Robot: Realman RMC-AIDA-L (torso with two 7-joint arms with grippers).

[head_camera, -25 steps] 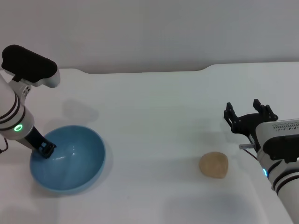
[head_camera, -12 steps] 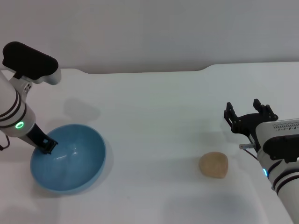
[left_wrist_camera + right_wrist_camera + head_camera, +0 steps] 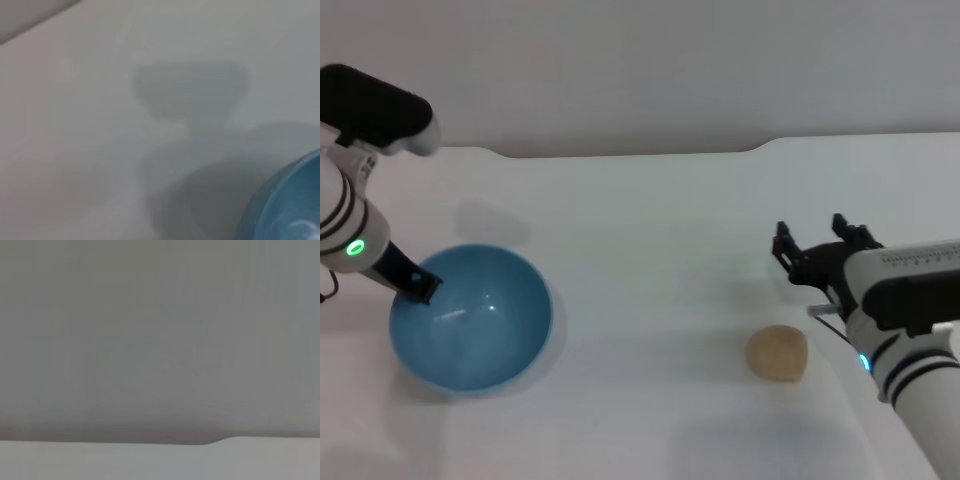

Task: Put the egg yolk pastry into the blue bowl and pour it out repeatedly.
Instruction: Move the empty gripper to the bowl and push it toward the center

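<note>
Both arms are white with black bands near the wrist. The left arm (image 3: 342, 215) has a green ring light and a black block on top. The right arm (image 3: 910, 350) shows a blue light, black fingers (image 3: 788, 254), and what looks like a printed scale.

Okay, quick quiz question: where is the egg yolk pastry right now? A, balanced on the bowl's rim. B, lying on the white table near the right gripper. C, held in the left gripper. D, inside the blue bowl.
B: the egg yolk pastry lies on the table just below the right gripper, while the blue bowl at the left gripper holds nothing.
</note>
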